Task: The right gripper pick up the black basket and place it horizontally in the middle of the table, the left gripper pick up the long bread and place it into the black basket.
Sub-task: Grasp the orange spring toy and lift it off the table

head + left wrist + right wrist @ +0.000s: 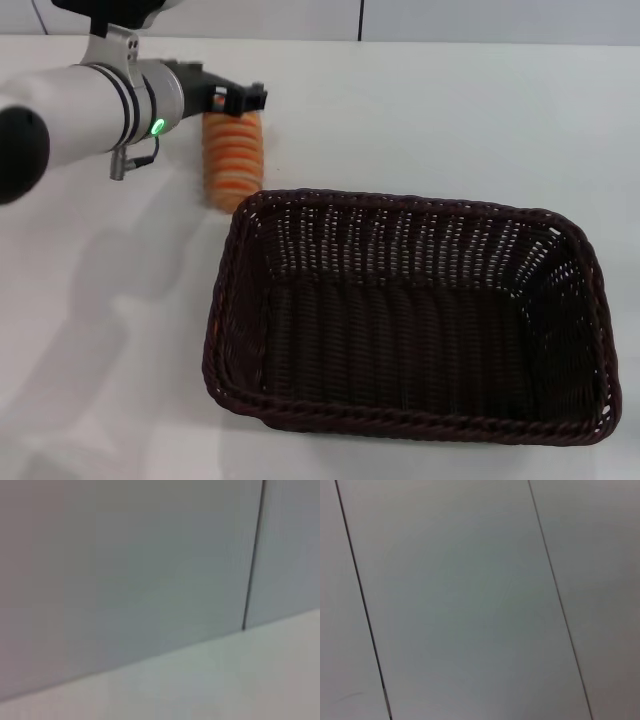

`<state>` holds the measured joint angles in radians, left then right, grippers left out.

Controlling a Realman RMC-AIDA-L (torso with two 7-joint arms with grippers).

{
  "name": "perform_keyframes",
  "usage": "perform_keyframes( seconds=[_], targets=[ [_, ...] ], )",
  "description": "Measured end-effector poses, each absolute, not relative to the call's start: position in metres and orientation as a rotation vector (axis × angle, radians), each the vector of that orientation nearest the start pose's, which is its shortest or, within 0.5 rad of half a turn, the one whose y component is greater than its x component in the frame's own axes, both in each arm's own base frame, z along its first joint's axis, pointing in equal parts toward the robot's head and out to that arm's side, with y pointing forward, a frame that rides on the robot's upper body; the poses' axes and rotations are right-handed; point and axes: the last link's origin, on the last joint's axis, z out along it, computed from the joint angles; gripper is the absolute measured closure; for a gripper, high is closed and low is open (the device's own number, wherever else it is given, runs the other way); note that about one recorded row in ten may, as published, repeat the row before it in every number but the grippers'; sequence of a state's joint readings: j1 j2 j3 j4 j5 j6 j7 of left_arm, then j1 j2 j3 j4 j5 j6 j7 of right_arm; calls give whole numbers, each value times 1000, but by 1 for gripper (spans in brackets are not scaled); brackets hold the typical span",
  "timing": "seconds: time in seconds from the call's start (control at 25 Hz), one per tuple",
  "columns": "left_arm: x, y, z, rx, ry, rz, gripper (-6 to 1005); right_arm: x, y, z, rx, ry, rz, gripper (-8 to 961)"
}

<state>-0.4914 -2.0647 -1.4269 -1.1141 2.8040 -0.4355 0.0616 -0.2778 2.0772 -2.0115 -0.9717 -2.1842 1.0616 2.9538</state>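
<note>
The long bread (232, 160), striped orange and cream, hangs from my left gripper above the white table (420, 120) just beyond the far left corner of the black basket (410, 320). The basket is a large dark woven rectangle that sits crosswise at the middle-right of the table, and it holds nothing. My left gripper (236, 100), on its white arm with a green light, reaches in from the left. It is closed around the bread's far end. The right gripper is out of view. Both wrist views show only wall panels and, in the left one, a strip of table.
The bread's near end almost touches the basket's braided rim (250, 200). A grey panelled wall (450, 20) runs behind the table's far edge. The left arm casts shadows on the table's left side.
</note>
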Motion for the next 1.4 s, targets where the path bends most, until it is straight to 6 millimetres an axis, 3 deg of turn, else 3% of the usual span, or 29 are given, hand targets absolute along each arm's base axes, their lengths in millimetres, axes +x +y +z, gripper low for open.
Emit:
perform_keyframes(
  seconds=[0.04,0.56,0.8,1.24,1.4],
  targets=[
    [-199,417,-31,-2038,-888,-79,208,367,198,48,-932,770,633,142],
    [-221,429,-55,-2038,-1044,83,211,367,202,51,-946,756,624,143],
    [-222,432,-58,-2044,-1055,123,212,367,203,50,-952,753,625,143],
    [-197,426,-46,-2115,-931,104,215,369,200,50,-954,757,613,144],
    [-178,419,-33,-2149,-838,44,347,369,199,49,-954,759,612,147]
  ],
)
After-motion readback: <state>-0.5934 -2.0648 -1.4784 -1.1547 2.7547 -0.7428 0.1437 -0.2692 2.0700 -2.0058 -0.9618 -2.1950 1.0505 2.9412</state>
